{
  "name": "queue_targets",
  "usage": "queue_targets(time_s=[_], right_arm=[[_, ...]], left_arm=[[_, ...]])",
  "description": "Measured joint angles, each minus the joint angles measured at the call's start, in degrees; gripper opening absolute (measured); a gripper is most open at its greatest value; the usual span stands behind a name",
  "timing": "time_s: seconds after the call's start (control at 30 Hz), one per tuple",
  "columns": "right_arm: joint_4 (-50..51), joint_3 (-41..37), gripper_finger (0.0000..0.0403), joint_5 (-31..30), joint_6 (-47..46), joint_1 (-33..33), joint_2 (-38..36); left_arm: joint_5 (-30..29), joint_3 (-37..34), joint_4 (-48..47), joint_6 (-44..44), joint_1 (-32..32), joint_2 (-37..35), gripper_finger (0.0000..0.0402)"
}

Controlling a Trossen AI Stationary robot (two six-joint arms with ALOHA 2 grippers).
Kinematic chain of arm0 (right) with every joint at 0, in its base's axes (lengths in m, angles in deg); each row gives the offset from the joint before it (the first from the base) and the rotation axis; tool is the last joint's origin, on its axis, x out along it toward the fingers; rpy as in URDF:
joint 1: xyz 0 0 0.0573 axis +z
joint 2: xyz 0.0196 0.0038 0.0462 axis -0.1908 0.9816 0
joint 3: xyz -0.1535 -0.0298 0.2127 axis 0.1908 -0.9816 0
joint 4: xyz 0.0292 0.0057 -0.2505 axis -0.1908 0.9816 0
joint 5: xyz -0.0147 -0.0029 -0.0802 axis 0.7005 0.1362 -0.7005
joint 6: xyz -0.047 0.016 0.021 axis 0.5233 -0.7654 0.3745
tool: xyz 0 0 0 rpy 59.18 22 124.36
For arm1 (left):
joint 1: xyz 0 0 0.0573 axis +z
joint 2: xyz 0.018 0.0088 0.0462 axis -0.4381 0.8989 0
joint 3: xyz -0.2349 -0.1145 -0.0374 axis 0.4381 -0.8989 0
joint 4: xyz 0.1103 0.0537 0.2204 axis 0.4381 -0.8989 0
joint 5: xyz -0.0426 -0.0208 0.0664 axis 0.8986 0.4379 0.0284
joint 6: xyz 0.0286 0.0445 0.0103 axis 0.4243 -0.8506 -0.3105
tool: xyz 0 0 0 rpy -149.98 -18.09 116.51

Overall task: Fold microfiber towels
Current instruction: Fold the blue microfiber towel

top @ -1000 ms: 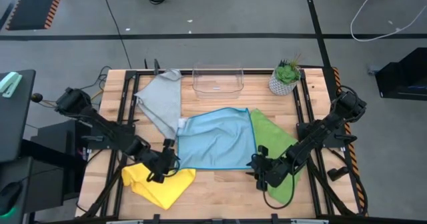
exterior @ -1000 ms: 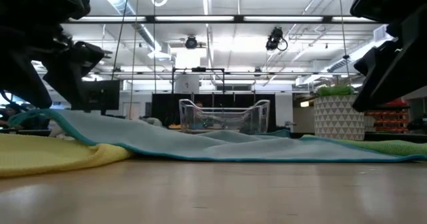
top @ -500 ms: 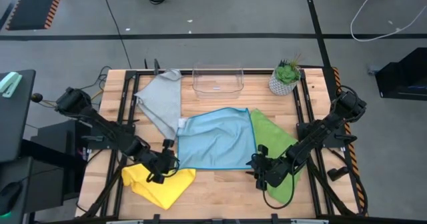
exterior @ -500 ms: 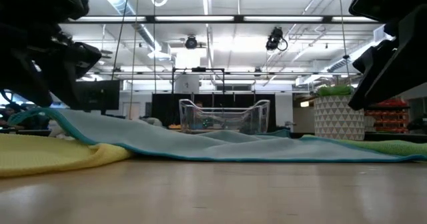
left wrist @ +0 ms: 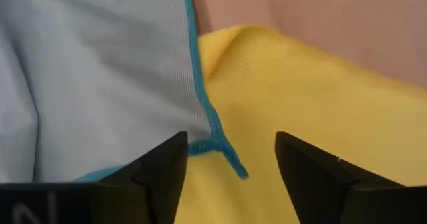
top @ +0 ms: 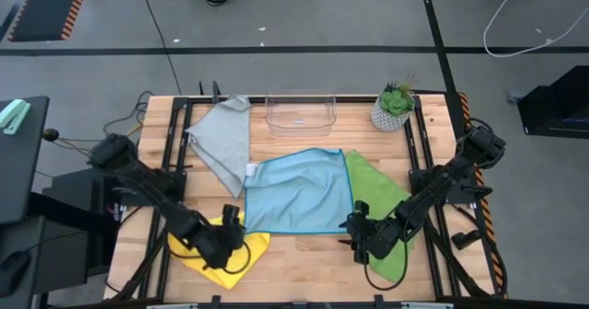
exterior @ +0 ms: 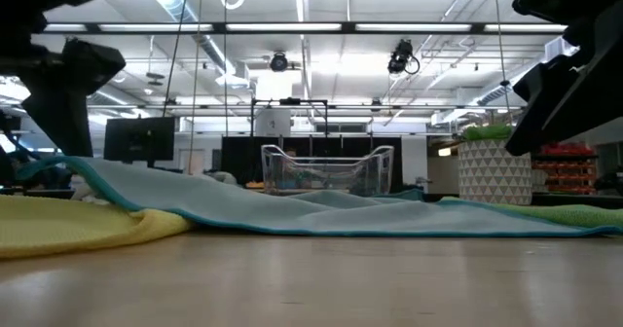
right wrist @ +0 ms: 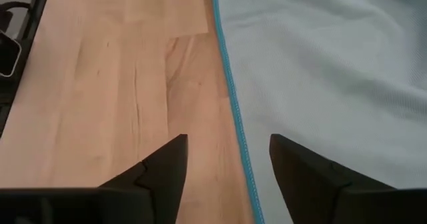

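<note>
The light blue towel lies spread at the table's middle. Its near left corner rests on the yellow towel, which lies crumpled at the near left. The green towel lies at the right, partly under my right arm. The grey towel lies at the far left. My left gripper is open over the yellow towel, its fingers on either side of the blue corner. My right gripper is open at the blue towel's near right corner, above its hemmed edge.
A clear plastic bin stands at the far middle and a potted plant at the far right. Bare wood shows along the near edge between the two grippers.
My left gripper has drawn back toward the table's near edge, from the blue towel's near left corner to over the yellow towel. The towels lie as before.
</note>
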Motion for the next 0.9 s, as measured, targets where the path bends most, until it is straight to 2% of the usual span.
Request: queue_targets(time_s=[0.1,0.2,0.3,0.43,0.47,0.77,0.9], right_arm=[[0.02,0.00,0.0233,0.02,0.24,0.00,-0.02],[0.19,0.00,0.0233,0.00,0.26,0.00,-0.02],[0.90,0.00,0.0228,0.02,0.86,0.03,-0.02],[4.71,0.00,0.0218,0.06,1.68,0.20,0.06],[5.99,0.00,0.0215,0.15,1.72,0.50,0.07],[13.73,0.00,0.0181,2.00,-1.88,3.43,0.13],[14.03,0.00,0.0166,3.47,-2.45,3.37,0.67]], left_arm=[[-1.30,4.17,-5.33,0.54,0.56,4.18,0.0237],[-3.08,8.22,-13.45,2.05,0.94,6.95,0.0202],[-4.02,11.01,-17.88,2.03,0.91,8.03,0.0140],[-4.35,12.02,-19.01,2.11,0.85,7.88,0.0034],[-4.73,12.15,-19.51,2.52,0.91,7.78,0.0018],[-5.31,12.24,-20.81,5.49,0.93,7.64,0.0007],[-5.33,12.24,-20.81,6.43,0.93,7.61,0.0015]])
